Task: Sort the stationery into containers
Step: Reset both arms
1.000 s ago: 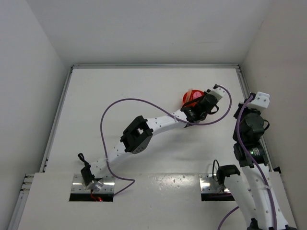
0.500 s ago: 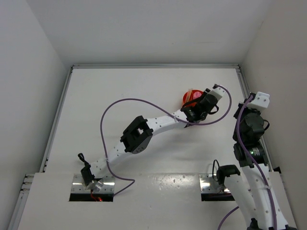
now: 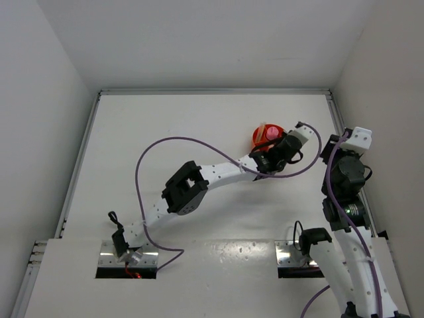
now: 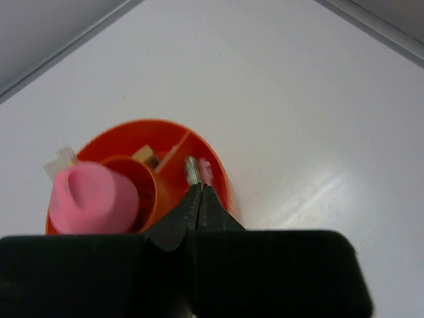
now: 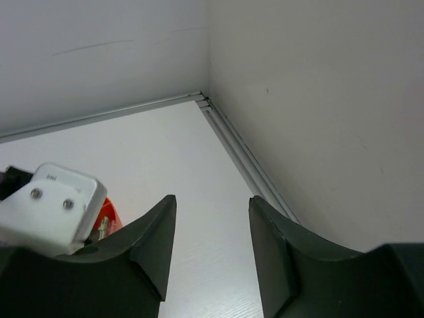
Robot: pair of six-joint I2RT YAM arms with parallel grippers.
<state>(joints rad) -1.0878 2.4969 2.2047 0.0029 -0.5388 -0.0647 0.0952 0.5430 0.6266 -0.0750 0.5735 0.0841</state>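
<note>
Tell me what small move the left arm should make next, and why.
Probably lift the left gripper straight up, away from the orange bowl. Its fingers look shut with nothing between them, tips right beside the mint-green stick and pink stick standing in an outer compartment; the pink tube sits in the middle. A sideways swing might knock those sticks.

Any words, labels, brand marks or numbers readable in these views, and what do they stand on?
None: no view shows legible text.
The round orange plastic bowl, the chunky pink tube standing in it and the white table bear no lettering or sign.
</note>
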